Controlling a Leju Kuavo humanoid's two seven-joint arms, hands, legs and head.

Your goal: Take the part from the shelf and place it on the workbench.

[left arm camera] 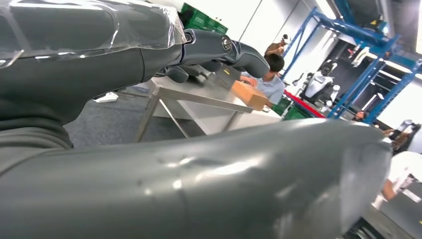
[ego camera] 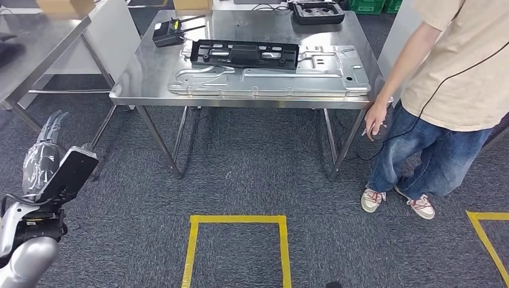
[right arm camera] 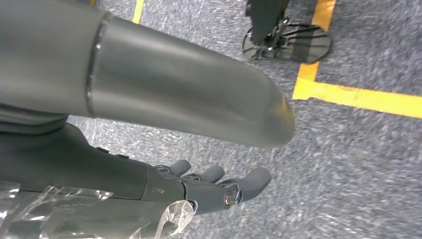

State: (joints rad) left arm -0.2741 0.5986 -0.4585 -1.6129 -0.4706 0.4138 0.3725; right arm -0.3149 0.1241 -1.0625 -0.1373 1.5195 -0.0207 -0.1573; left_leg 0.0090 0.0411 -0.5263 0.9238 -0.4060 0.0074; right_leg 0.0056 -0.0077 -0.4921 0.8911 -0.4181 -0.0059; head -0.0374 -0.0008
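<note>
A long black plastic part lies flat on a big silver metal panel on the steel workbench straight ahead. My left hand is raised at the lower left, far short of the bench, wrapped in clear film, with its fingers stretched out and nothing in them. My right hand hangs over the grey carpet, fingers apart and holding nothing. Blue shelf racks stand in the distance in the left wrist view.
A person in a beige shirt and jeans stands at the bench's right end, one hand by its corner. A black device with antennas and a black tray sit on the bench. Yellow tape squares mark the carpet. Another steel table stands left.
</note>
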